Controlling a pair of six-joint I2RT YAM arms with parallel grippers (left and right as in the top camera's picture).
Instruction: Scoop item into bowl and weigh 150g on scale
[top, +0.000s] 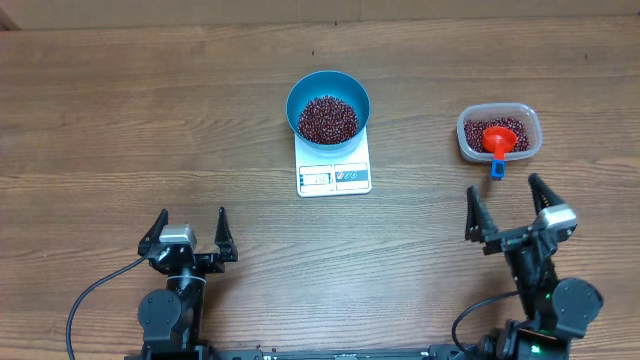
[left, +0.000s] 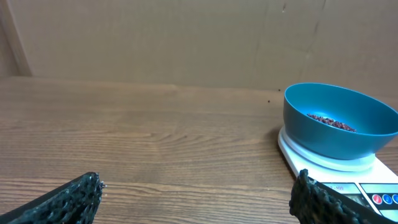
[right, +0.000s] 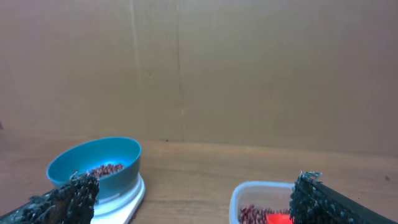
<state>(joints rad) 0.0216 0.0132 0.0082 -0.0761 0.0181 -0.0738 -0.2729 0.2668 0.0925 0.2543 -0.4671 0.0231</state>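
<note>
The blue bowl sits on the white scale at the table's middle back, holding a heap of dark red beans. The left wrist view shows the bowl on the scale at its right side, and the right wrist view has the bowl at lower left. More beans lie in a clear tub at the right. My left gripper stands open near the front left, empty. My right gripper is open and empty, just in front of the tub.
A red scoop with a blue handle end rests in the tub, its handle sticking over the near rim. A cardboard wall closes off the back of the table. A black cable trails from the left gripper.
</note>
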